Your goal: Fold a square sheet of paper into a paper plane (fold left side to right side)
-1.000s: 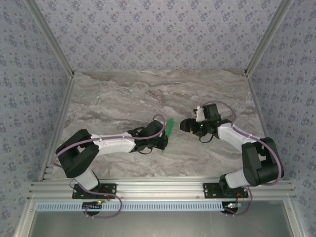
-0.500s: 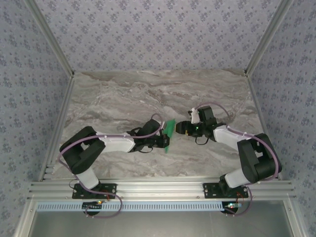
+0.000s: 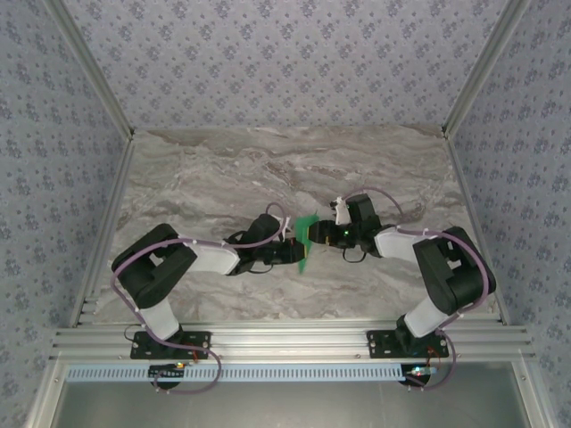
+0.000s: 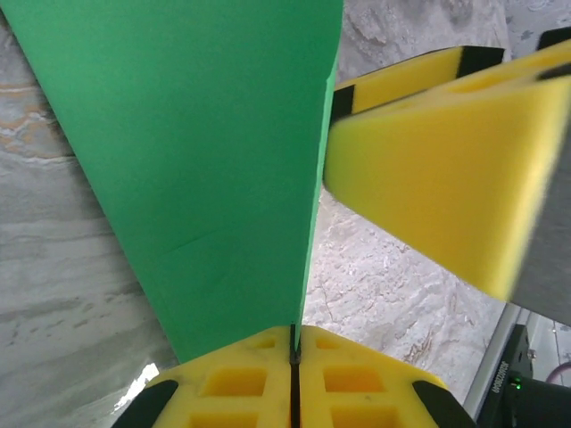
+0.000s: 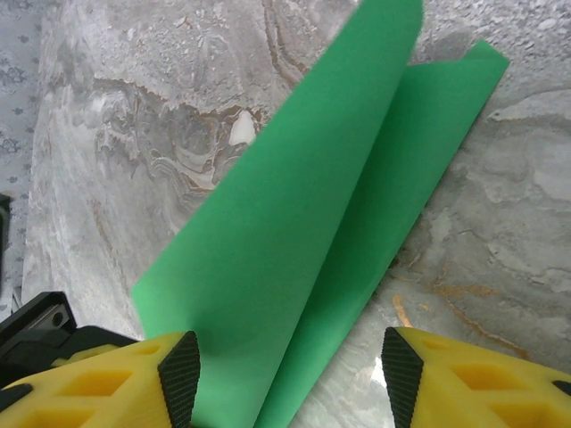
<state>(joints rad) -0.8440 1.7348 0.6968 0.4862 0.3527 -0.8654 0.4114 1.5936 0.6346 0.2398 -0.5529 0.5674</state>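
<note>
The square sheet of paper (image 3: 305, 237) is bright green and folded over into two layers, standing up off the marble table near its middle. My left gripper (image 4: 294, 343) is shut on the sheet's (image 4: 205, 160) lower edge, its yellow pads pressed together. In the top view the left gripper (image 3: 298, 253) sits just left of the sheet and the right gripper (image 3: 319, 234) meets it from the right. My right gripper (image 5: 290, 379) is open, its two fingertips straddling the near end of the folded sheet (image 5: 312, 223). One right finger (image 4: 437, 169) looms beside the fold.
The grey marble table (image 3: 223, 178) stretches out behind both arms. Aluminium rails (image 3: 285, 343) run along the near edge and patterned walls close in the sides. The left gripper's black body (image 5: 36, 325) lies close to my right gripper's left finger.
The right gripper has moved left up to the sheet and its jaws have narrowed somewhat. The left gripper kept its hold and turned the sheet slightly towards the right arm.
</note>
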